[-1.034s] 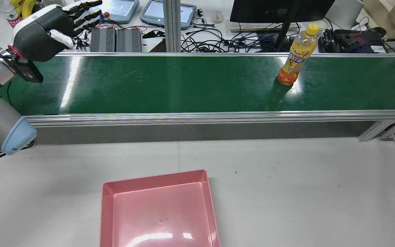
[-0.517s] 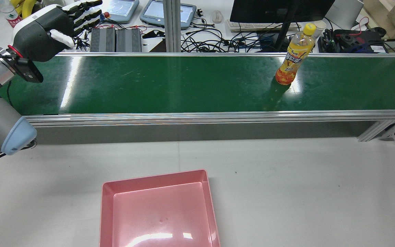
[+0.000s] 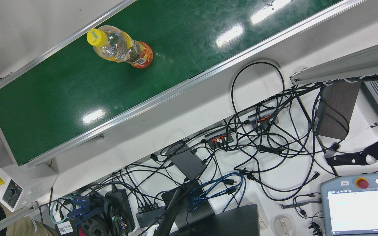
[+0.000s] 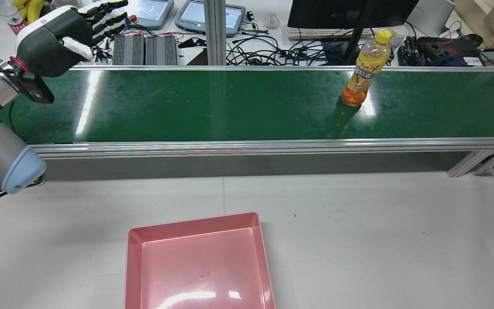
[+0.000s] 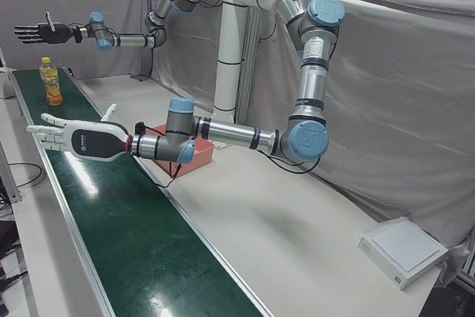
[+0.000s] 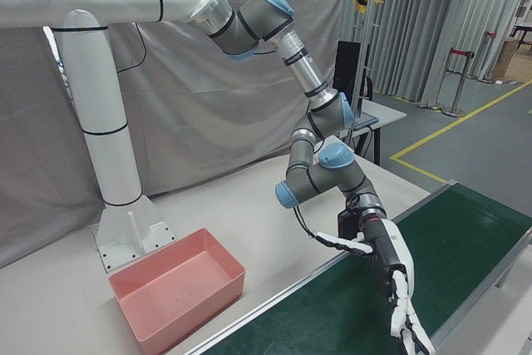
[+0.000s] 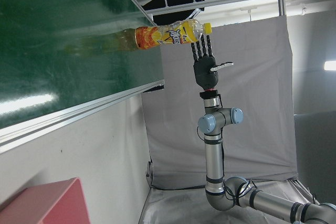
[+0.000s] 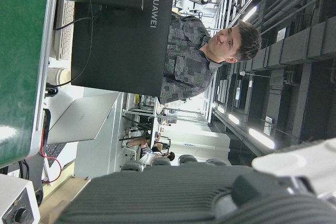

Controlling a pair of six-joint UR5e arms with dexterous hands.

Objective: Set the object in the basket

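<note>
Missing rear view: right hand (image 5: 44,33).

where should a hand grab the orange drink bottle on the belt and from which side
Probably around the labelled body of the bottle, below the narrower neck and yellow cap. It stands upright on the green belt with nothing touching it, so a sideways approach across the belt, fingers wrapping its round body, looks best. The left hand is open, far along the belt.

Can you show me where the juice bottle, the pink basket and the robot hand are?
juice bottle (image 4: 363,75), rear view, its label.
pink basket (image 4: 257,223), rear view, its far corner rim.
left robot hand (image 4: 56,40), rear view, its dark back.
</note>
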